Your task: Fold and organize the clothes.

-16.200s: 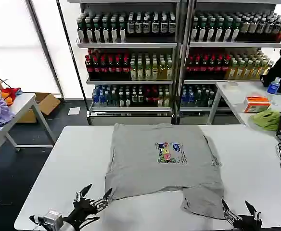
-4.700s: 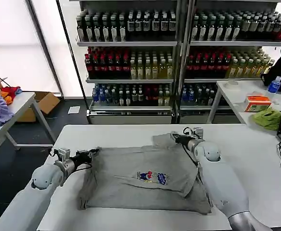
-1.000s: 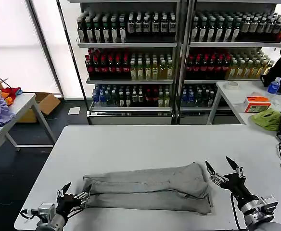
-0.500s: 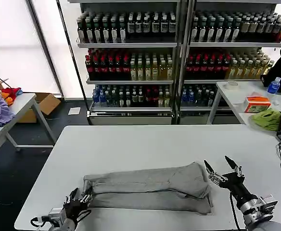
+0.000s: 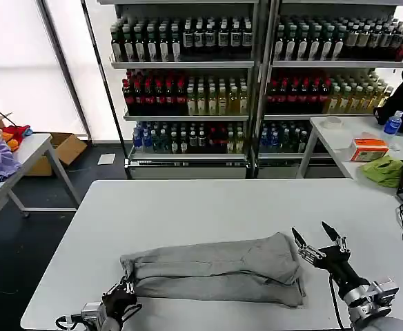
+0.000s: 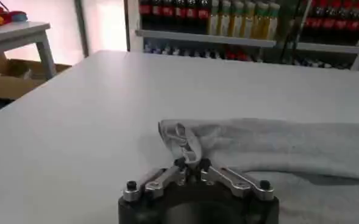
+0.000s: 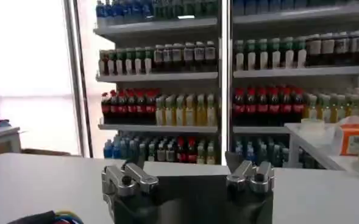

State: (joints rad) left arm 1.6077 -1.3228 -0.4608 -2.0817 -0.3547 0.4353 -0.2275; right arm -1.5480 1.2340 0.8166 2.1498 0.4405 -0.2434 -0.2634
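The head camera looks forward and down over the white table point(image 5: 188, 207) toward the bottle shelves point(image 5: 257, 76). The left wrist camera sits low at the table's near edge, close to the folded grey shirt point(image 6: 277, 146). The right wrist camera faces level at those shelves point(image 7: 185, 103). All 3 share them.

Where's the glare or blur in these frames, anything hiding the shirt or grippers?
Head view: window at upper left blown out white; folded grey shirt evenly lit, soft shadows, right gripper crisp. Left wrist view: left gripper shut on the shirt's corner; background shelves soft and a bright window patch washed out. Right wrist view: window overexposed, bottle shelves readable.
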